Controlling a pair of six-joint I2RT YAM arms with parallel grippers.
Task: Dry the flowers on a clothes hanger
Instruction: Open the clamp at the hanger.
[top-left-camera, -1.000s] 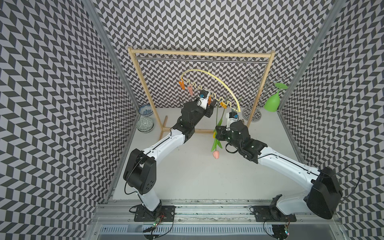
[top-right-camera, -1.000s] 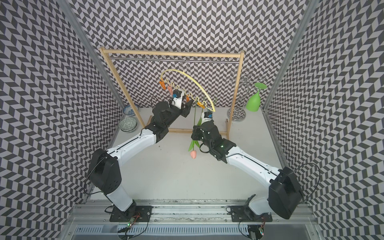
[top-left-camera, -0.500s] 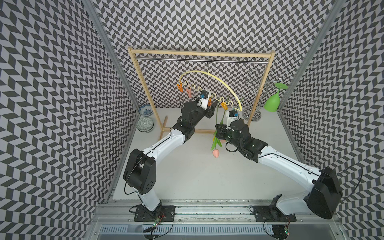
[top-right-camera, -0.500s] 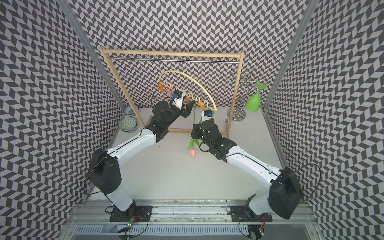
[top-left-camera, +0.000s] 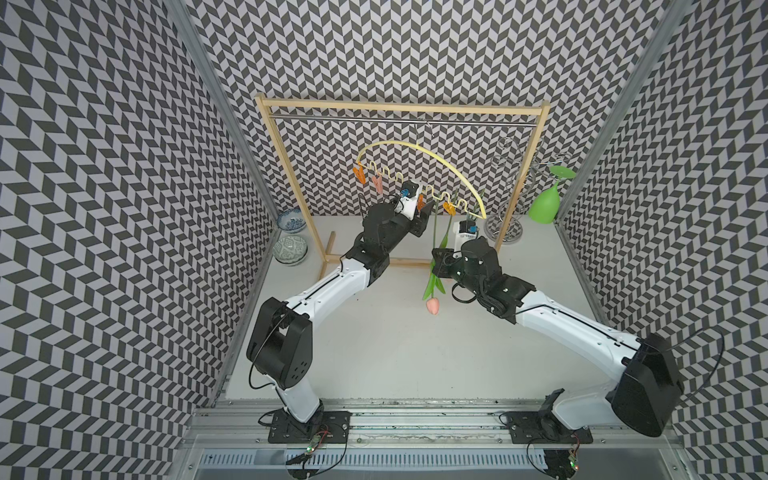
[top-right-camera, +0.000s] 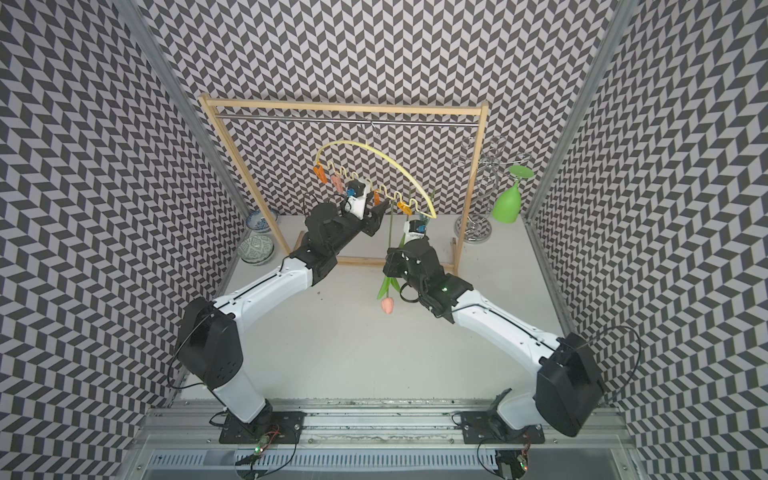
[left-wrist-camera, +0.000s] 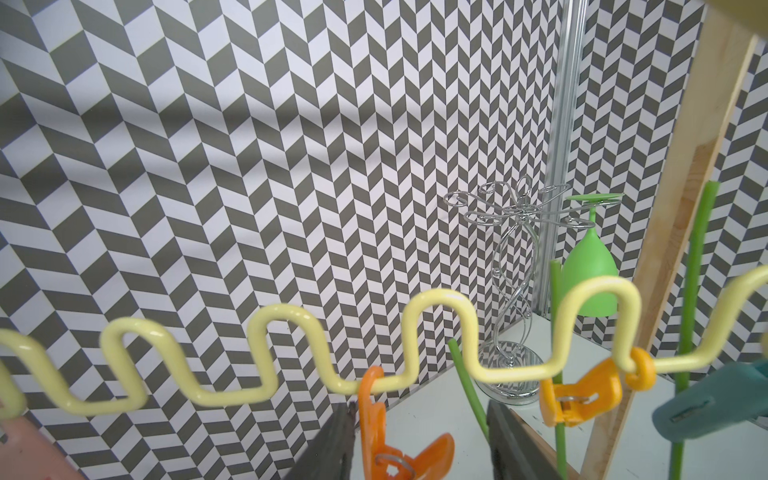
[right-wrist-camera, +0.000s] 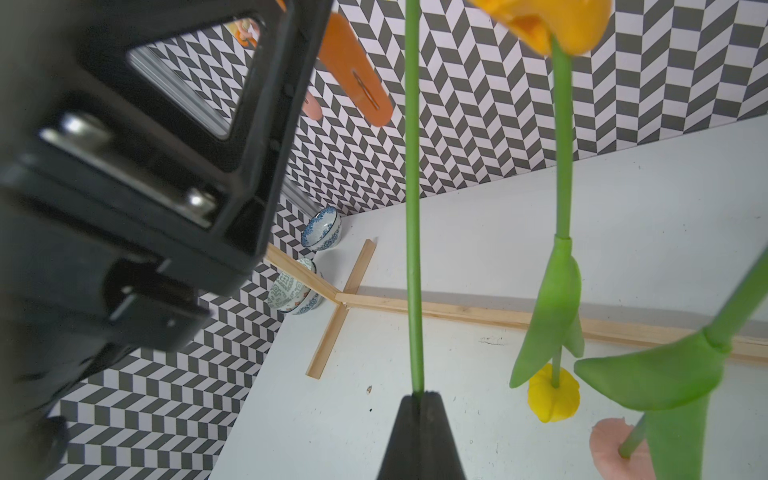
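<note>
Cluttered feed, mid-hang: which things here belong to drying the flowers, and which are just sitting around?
In the job: flowers, clothes hanger, orange clothespin inside the open left gripper, right gripper shut on a stem, wooden rack holding the hanger.
Lying about: two bowls, green glass, wire stand.

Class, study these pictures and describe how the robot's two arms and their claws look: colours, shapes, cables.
The left arm and right arm match: smooth white link shells between bulky black joint housings, with thin black cables looping outside the joints. Each wrist carries a small white camera block with a blue part. The left claw and right claw are matte black, with flat fingers.
</note>
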